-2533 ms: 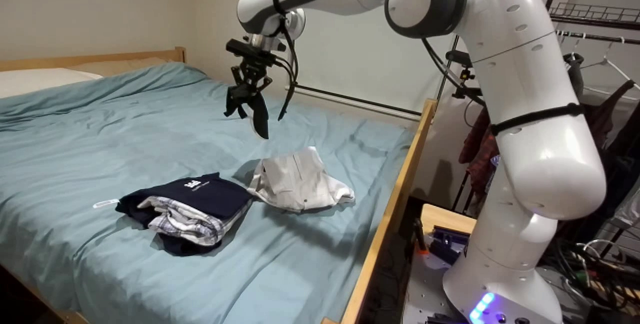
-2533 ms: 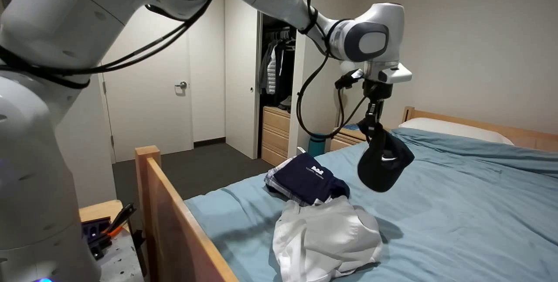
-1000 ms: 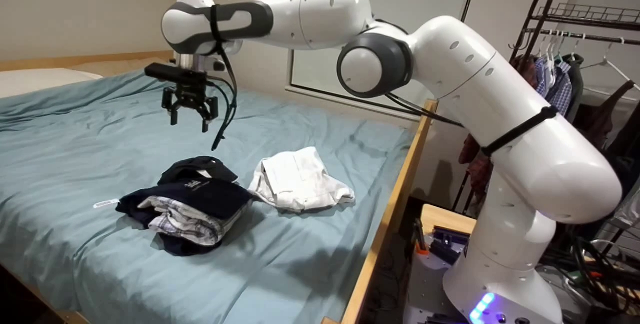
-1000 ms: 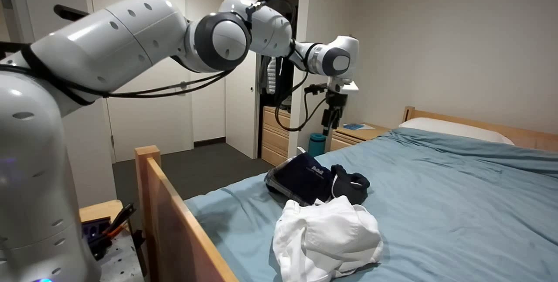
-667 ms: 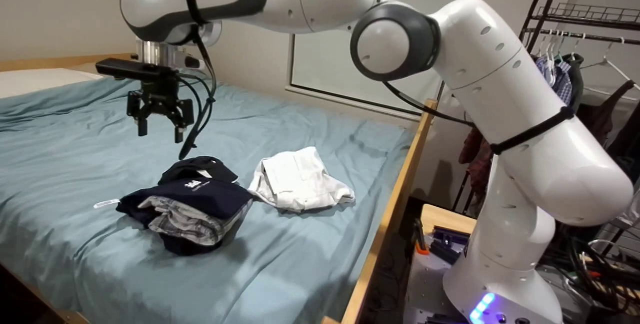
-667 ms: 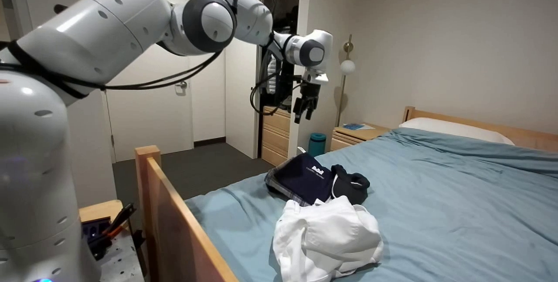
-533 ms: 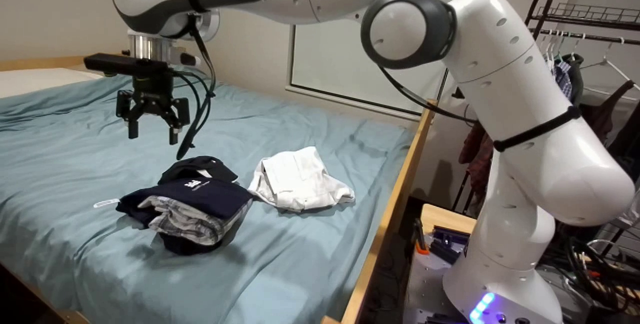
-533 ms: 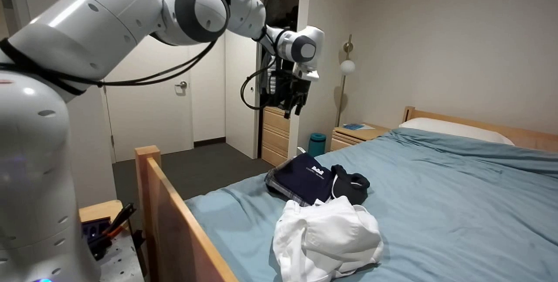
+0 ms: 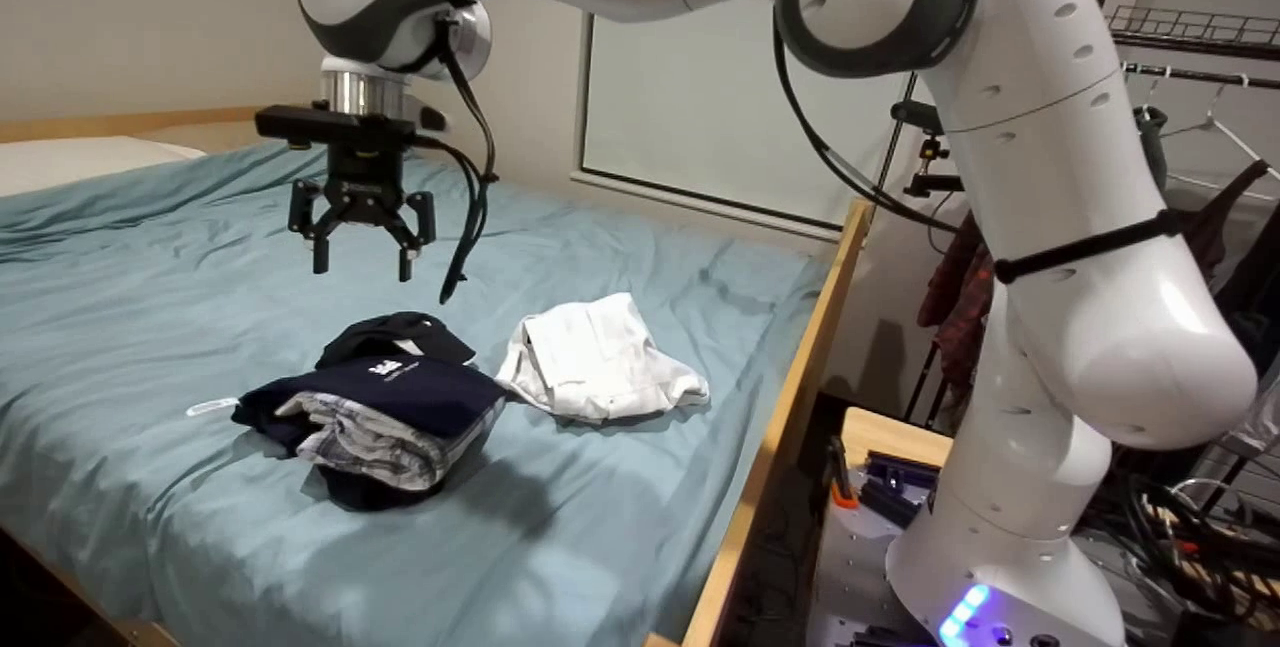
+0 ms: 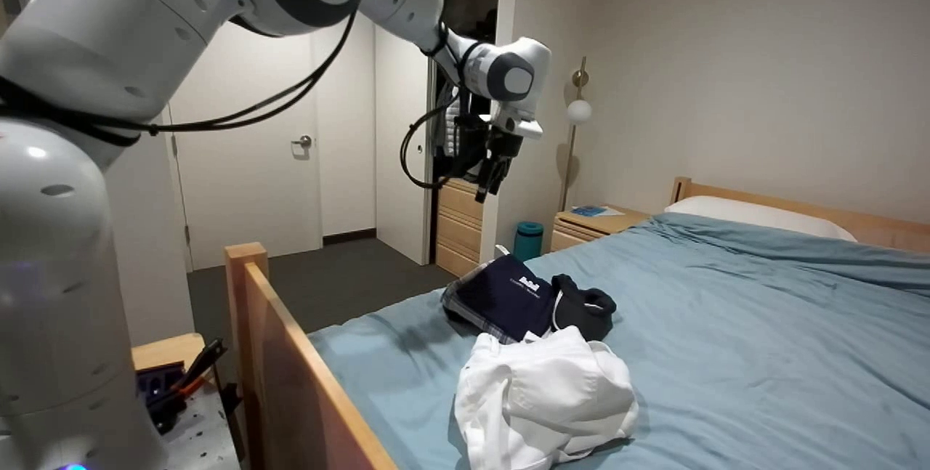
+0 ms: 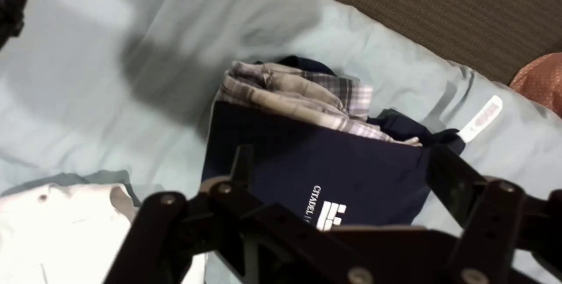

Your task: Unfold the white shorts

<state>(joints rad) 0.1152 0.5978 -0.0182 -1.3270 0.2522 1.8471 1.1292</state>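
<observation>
The step in hand, my read: pre-grasp; unfolding not begun. The white shorts lie on the bed, bundled in folds, just beside a navy garment w/ plaid cloth folded into it. Edges touching or not: can't tell. A black cap sits up against the navy garment.

The gripper is spread wide, nothing betw. its tips, hanging well above the bedding. Wrist view looks down mostly on the navy garment; the white shorts show only in a corner, so pos. looks off target.

Next (judgement): shift over to the white shorts, come down low, nip one free top edge, lift & draw it out away from the navy garment. Cloth will prob. sag, so a decent lift is wanted. Risks: two layers caught at once; sheet pinched too; navy garment dragged along.

Surface: sheet is blue-green, rumpled, prob. gives under a push. Wooden rail along robot side, white pillow at far end.

Room: bedroom. In an exterior view: door, drawers, dark carpet, nightstand, lamp, teal roll (use unclear). Clothes rack beyond the wooden rail.
</observation>
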